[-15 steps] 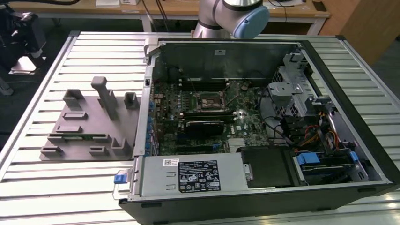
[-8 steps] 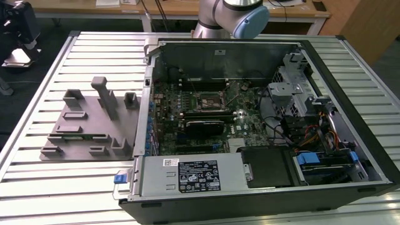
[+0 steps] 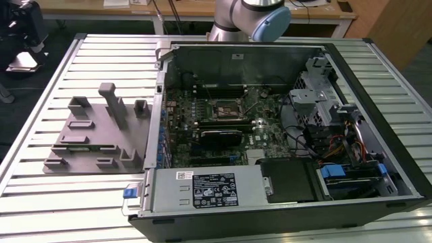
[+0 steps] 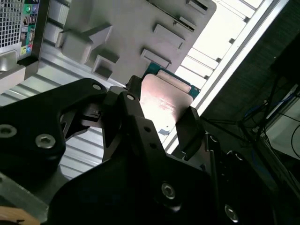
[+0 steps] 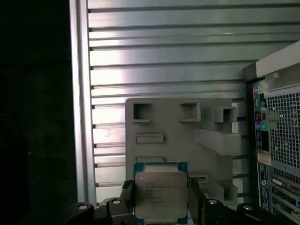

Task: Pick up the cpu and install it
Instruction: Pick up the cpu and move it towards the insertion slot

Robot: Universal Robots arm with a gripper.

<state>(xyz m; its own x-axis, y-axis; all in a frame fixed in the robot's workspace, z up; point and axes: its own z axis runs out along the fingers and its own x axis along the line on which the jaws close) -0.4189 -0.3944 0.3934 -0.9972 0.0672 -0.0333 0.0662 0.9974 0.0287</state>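
While seemingly aloft, cpu (image 5: 161,197) over slatted table (image 5: 164,47)

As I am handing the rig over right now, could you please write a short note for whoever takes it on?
Gripper: shut on the cpu, fingers on two opposite edges.
Cpu: held in the air, clear of the grey fixture below it.
Socket: on the board in the open case, looks empty.
Done: cpu picked up.
Left: cpu not yet at the socket, not installed.
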